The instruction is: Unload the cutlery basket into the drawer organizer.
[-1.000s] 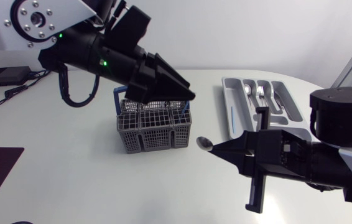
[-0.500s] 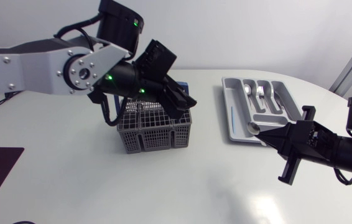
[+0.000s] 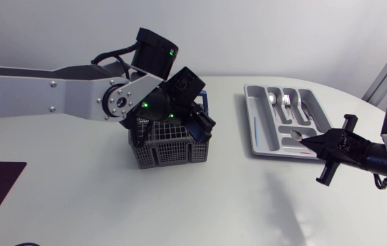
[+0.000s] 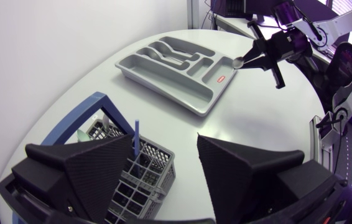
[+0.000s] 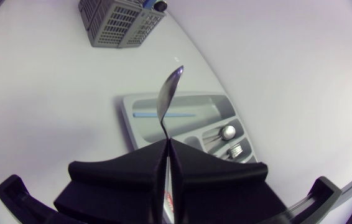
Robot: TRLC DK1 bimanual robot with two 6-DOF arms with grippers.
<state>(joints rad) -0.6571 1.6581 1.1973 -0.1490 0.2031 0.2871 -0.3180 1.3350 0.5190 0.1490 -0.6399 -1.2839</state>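
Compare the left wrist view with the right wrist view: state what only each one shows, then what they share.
Only the left wrist view shows the left gripper, open over the cutlery basket, and a blue utensil handle standing upright in the basket. Only the right wrist view shows a blue utensil lying in the long compartment of the drawer organizer. Both show the basket, the organizer, and the spoon held in the shut right gripper.

Basket [image 3: 173, 149]: dark grey, grid-mesh pattern, with a blue handle [image 4: 103, 107]. Organizer [image 3: 266, 137] was pale grey, table [image 3: 77, 205] white. My right gripper [image 5: 166, 143], matte black, held the shiny silver spoon [image 5: 168, 98].
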